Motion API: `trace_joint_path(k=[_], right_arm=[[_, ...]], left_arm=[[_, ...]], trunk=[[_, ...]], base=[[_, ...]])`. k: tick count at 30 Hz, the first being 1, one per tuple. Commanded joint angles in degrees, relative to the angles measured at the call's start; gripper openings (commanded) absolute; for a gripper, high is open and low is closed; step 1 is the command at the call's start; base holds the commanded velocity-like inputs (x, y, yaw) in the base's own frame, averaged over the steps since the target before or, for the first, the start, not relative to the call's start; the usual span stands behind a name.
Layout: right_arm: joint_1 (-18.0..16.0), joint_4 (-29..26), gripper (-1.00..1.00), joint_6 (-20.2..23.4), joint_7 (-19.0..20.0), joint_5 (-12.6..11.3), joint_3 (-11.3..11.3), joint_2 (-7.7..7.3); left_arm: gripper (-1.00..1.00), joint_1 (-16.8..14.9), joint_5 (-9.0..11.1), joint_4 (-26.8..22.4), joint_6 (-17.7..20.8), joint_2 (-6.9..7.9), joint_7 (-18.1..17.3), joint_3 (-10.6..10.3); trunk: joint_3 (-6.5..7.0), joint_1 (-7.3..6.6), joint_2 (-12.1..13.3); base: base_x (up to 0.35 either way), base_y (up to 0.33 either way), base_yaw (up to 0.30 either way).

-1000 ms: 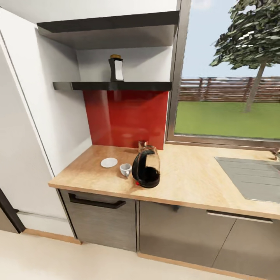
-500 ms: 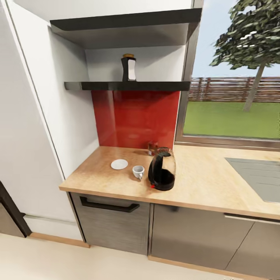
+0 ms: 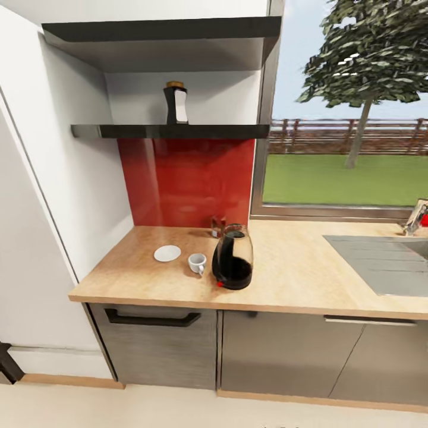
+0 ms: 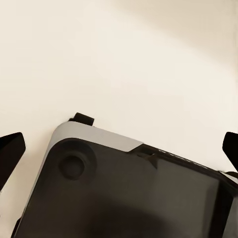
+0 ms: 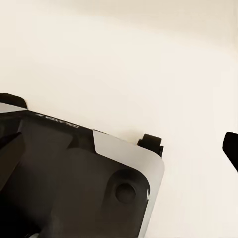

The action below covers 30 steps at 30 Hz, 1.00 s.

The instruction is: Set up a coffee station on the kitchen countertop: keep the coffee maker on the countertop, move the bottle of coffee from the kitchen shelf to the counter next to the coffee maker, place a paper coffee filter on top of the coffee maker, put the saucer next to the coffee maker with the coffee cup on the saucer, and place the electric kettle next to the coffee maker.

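The bottle of coffee, dark with a white label and gold cap, stands on the thin black kitchen shelf. Below it, on the wood-grain countertop, the white saucer lies flat. The coffee cup stands just right of the saucer, apart from it. The dark glass electric kettle stands right of the cup. The coffee maker and the paper coffee filter are out of view. My left gripper and right gripper are open, hanging over the robot's base and the pale floor.
A steel sink with a tap is inset at the right of the worktop. A small reddish item sits behind the kettle against the red backsplash. A thicker black shelf hangs above. A white wall flanks the left.
The whole picture shifted right, then back left, as the camera moved. The bottle, saucer, cup and kettle keep their places on shelf and worktop.
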Motion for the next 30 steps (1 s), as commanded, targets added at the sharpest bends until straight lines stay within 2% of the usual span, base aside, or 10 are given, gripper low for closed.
trace_joint_path(k=[1, 15, 24, 30], right_arm=[[-0.10, 0.18, 1.00, -0.14, 0.25, -0.61, 0.48, 0.01], [-0.10, 0.20, 1.00, -0.14, 0.19, -0.61, 0.48, 0.01], [-0.09, 0.20, 1.00, -0.14, 0.20, -0.61, 0.48, 0.01], [-0.09, 0.23, 1.00, -0.14, 0.18, -0.61, 0.48, 0.01]], left_arm=[[1.00, 0.03, 0.58, -0.10, -0.04, -0.04, 0.00, 0.01], [1.00, 0.03, 0.58, -0.10, -0.04, -0.08, 0.00, 0.02], [1.00, 0.03, 0.58, -0.10, -0.04, -0.08, 0.00, 0.02], [1.00, 0.03, 0.58, -0.10, -0.04, -0.07, 0.00, 0.01]], trunk=[[-0.06, 0.01, -0.05], [-0.06, 0.01, -0.05], [-0.06, 0.01, -0.05], [-0.06, 0.01, -0.05]], base=[[0.000, 0.112, -0.118], [0.000, 0.258, -0.021], [-0.003, 0.044, -0.186], [-0.132, 0.003, -0.156]])
